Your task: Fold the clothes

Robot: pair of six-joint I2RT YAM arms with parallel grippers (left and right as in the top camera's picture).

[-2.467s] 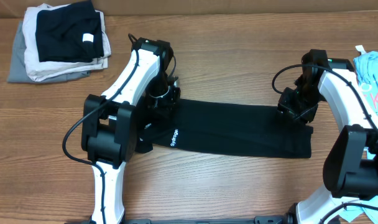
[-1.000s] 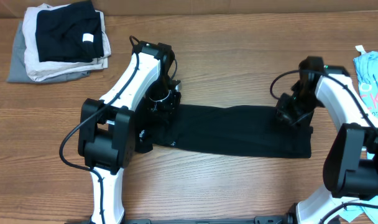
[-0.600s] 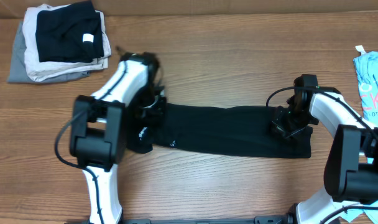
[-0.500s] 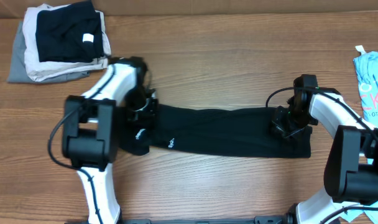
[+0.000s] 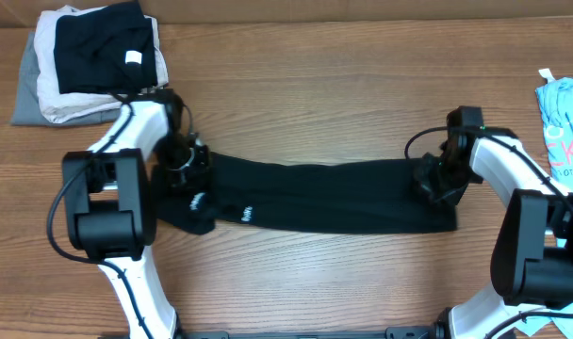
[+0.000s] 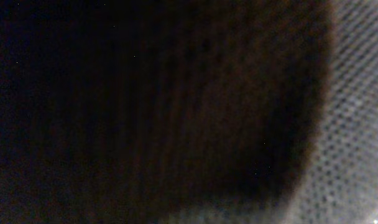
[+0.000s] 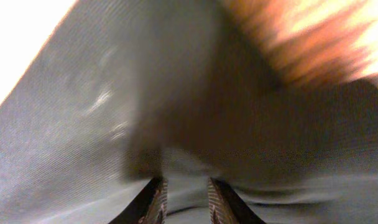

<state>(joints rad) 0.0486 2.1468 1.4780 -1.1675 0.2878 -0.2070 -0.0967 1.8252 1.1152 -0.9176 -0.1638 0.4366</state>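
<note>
Clothes [image 5: 324, 196] stretched left to right, you've got the left gripper [image 5: 186, 160] clamped on the left end and right gripper [image 5: 435, 181] open at the right end

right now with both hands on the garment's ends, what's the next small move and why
Probably lift the left hand and carry its end toward the right hand: the garment lies stretched flat between them, pinched at the left end, ready to halve.

Black garment [image 5: 324, 193] flat on table [image 5: 315, 85] between left pincer [image 5: 185, 166] and right pincer [image 5: 435, 180]
</note>
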